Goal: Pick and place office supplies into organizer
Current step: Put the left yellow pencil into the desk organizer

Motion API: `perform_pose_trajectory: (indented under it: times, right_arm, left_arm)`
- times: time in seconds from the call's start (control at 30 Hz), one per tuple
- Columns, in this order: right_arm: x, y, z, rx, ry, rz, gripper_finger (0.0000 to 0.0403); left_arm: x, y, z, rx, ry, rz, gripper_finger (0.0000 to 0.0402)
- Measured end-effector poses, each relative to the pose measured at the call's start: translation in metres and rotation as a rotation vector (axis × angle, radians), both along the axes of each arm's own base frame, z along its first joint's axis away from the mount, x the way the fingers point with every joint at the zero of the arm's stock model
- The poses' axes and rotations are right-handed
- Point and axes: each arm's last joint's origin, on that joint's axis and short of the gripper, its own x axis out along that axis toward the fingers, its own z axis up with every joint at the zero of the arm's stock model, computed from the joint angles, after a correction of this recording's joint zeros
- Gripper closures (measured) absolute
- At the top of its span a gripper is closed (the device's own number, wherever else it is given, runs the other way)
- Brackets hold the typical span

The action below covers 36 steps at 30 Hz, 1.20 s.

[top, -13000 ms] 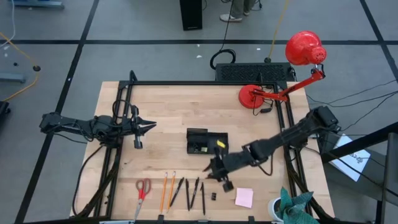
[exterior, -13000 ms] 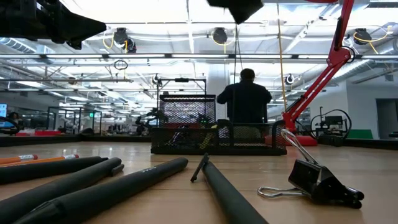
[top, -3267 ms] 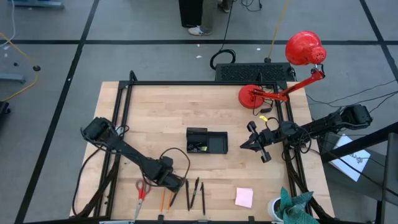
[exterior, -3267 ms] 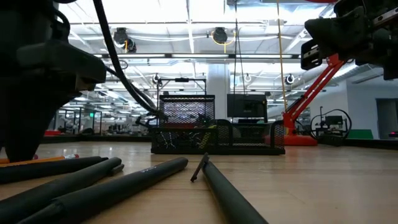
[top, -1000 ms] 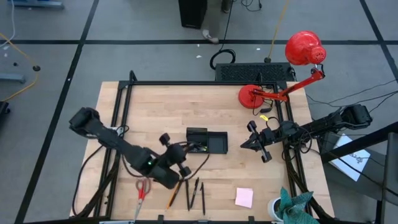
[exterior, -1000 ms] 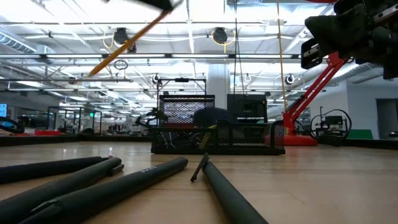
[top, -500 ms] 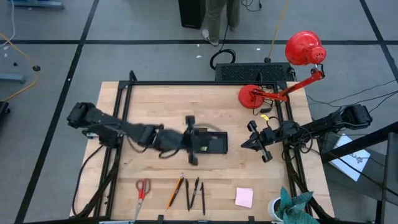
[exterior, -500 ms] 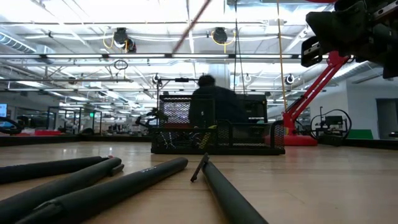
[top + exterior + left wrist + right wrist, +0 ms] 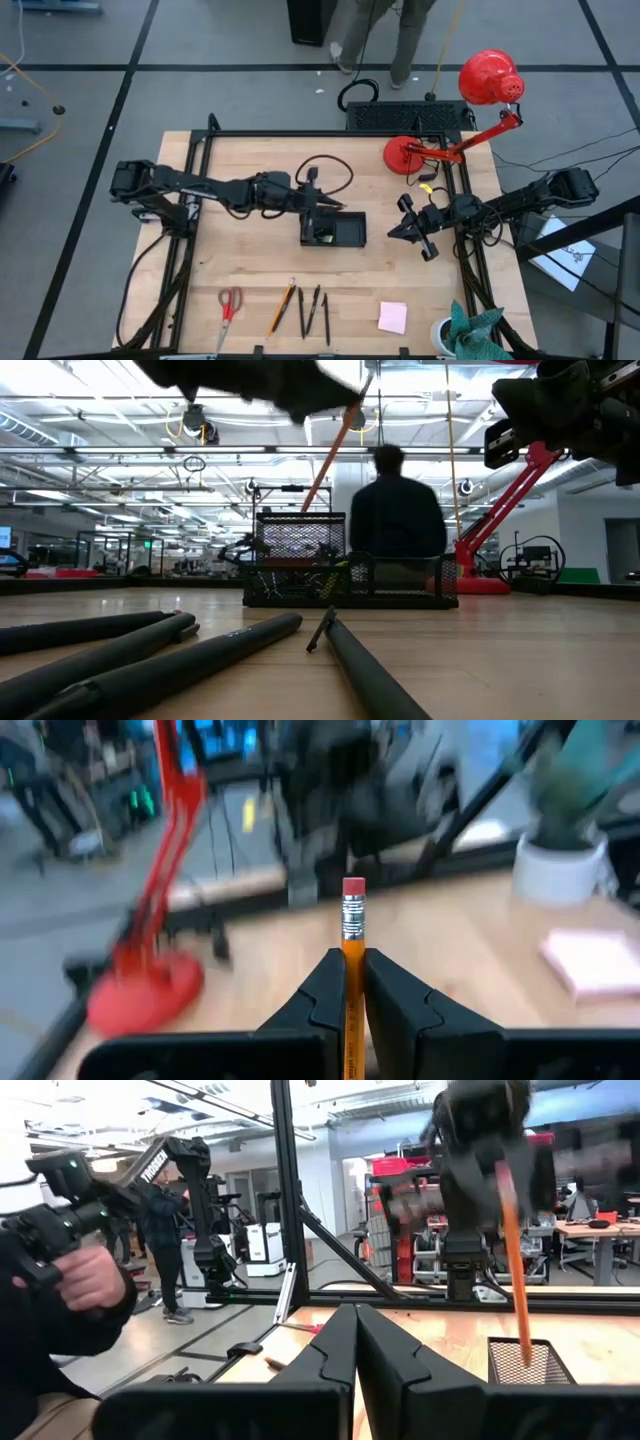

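My left gripper (image 9: 322, 206) is shut on an orange pencil (image 9: 329, 460) above the left end of the organizer (image 9: 334, 229), a low black mesh tray in the middle of the table. The pencil's point (image 9: 525, 1360) hangs over the organizer's mesh wall (image 9: 540, 1363). My right gripper (image 9: 393, 232) waits shut to the organizer's right, holding nothing. Near the front edge lie red-handled scissors (image 9: 229, 303), another orange pencil (image 9: 282, 307), four black pens (image 9: 313, 311) and a pink sticky-note pad (image 9: 392, 318). My left gripper pinches the pencil's shaft (image 9: 351, 952) between its two fingers, a little below the eraser end (image 9: 353, 889). The fingers come nearly level from the table's left and lie across the pencil. It is lifted clear and hangs tilted, eraser up and point down.
A red desk lamp (image 9: 430, 150) stands at the back right, next to a black slab (image 9: 408, 115) behind the table. A person (image 9: 398, 510) stands beyond the far edge. In the low view the black pens (image 9: 200, 655) fill the foreground.
My left gripper has swung from above the pens near the front edge toward the far edge and the right, to the organizer, turning as it went. The pencil has stayed in its hold, lifted clear, and now hangs steeper, point over the organizer.
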Motion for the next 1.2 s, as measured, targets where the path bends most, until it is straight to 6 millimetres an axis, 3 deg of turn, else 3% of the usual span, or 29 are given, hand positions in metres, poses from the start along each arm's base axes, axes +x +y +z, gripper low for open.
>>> perform_pose_trajectory:
  times: [0.3, 0.5, 0.87, 1.2]
  right_arm:
    - [0.000, 0.000, 0.000, 0.000, 0.000, -0.001, 0.0399]
    - [0.000, 0.000, 0.000, 0.000, 0.000, -0.002, 0.0399]
    - [0.000, 0.000, 0.002, -0.016, -0.024, -0.010, 0.0399]
    - [0.000, -0.001, 0.001, -0.025, -0.024, -0.015, 0.0399]
  left_arm:
    - [-0.021, 0.010, -0.043, -0.079, 0.012, 0.050, 0.0371]
    - [-0.029, 0.014, -0.055, -0.072, 0.003, 0.129, 0.0371]
    - [-0.021, 0.026, -0.071, -0.121, 0.003, 0.183, 0.0371]
    - [-0.013, 0.025, -0.098, -0.142, 0.078, 0.134, 0.0371]
